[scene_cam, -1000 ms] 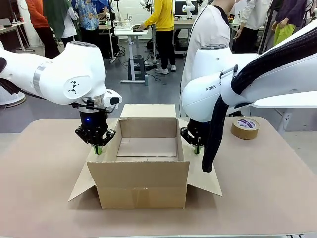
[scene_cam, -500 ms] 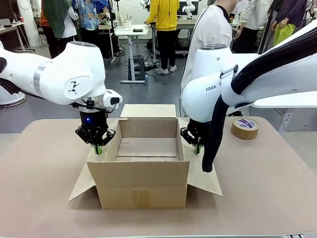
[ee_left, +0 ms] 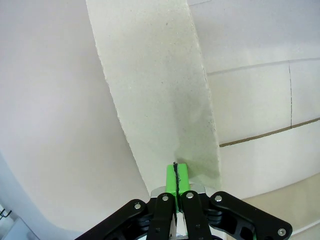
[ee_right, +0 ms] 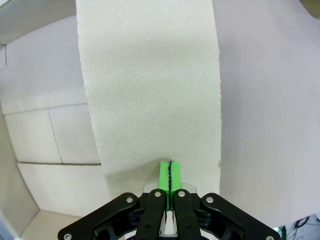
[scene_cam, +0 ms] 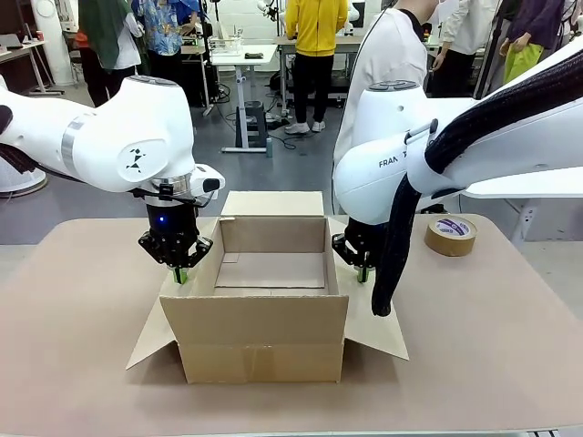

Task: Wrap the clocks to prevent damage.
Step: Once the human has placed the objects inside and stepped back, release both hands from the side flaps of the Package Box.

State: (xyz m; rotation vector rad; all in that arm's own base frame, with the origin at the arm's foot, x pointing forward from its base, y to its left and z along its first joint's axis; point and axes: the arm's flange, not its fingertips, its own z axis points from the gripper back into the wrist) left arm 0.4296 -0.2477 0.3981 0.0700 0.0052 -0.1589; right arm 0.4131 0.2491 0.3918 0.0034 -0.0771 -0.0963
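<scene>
While an open cardboard box (scene_cam: 264,337) sits in the middle of the brown counter (scene_cam: 73,346), two white robot arms reach down to it, one at each side. The left pincer (scene_cam: 180,274) points straight down at the box's left edge, where the left side flap (scene_cam: 148,339) folds outward and down toward the counter. Its green pads are pressed together with nothing between them, and the wrist view shows the tips right at the pale surface of that flap. The right pincer (scene_cam: 363,273) mirrors it at the box's right edge, over the right side flap (scene_cam: 378,332); its pads are likewise pressed together on nothing, tips against the flap. The back flap (scene_cam: 273,202) stands up behind the opening. Inside, the bare cardboard floor of the box is visible. A roll of brown tape (scene_cam: 452,235) lies flat on the counter, to the right and well apart from the box. A person (scene_cam: 383,64) in a white top stands at the far side.
</scene>
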